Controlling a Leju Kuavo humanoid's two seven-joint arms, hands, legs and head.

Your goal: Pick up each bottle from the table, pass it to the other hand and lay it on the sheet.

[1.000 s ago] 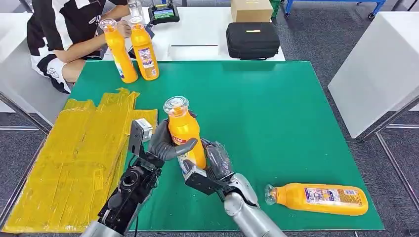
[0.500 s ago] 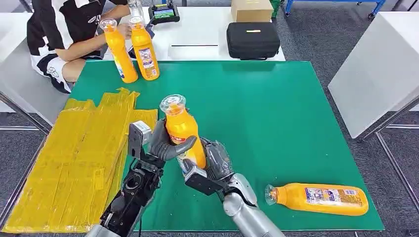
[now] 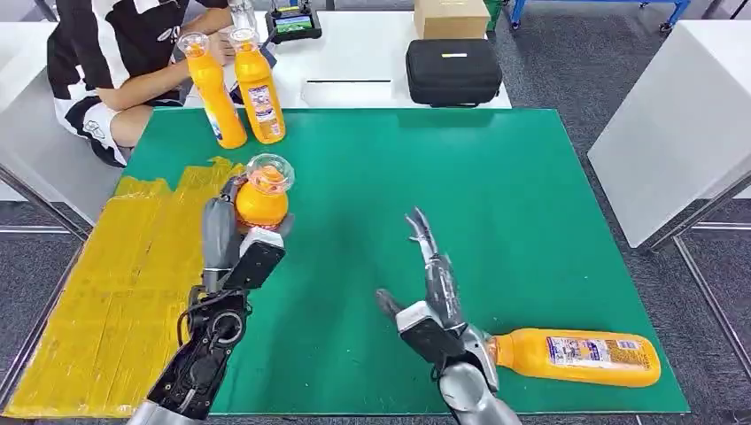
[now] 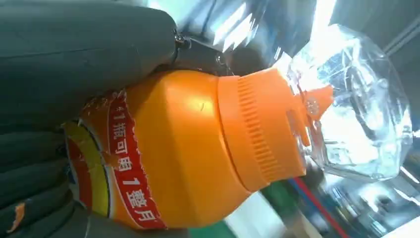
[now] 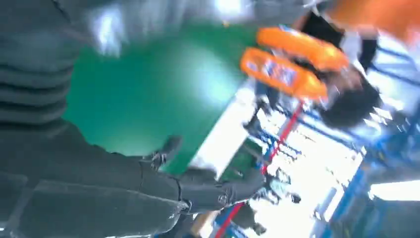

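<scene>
My left hand (image 3: pixel 226 239) grips an orange bottle (image 3: pixel 262 197) with a clear cap, held above the green mat's left edge beside the yellow sheet (image 3: pixel 133 283). The left wrist view shows that bottle (image 4: pixel 198 148) up close, fingers wrapped round its labelled body. My right hand (image 3: pixel 429 292) is open over the green mat, fingers stretched out, holding nothing; the right wrist view shows it (image 5: pixel 99 188) blurred. A second orange bottle (image 3: pixel 571 356) lies on its side at the mat's front right, just right of that hand. Two more orange bottles (image 3: pixel 235 88) stand at the far left corner.
A person (image 3: pixel 115 53) sits at the far left behind the standing bottles. On the white table behind the green mat (image 3: pixel 496 177) sit a black case (image 3: pixel 453 71) and a cardboard box (image 3: pixel 450 18). Another white table (image 3: pixel 682 115) stands to the right.
The right hand has let go of the bottle, opened and drawn back to the right. The left hand has carried the bottle leftward to the edge of the yellow sheet.
</scene>
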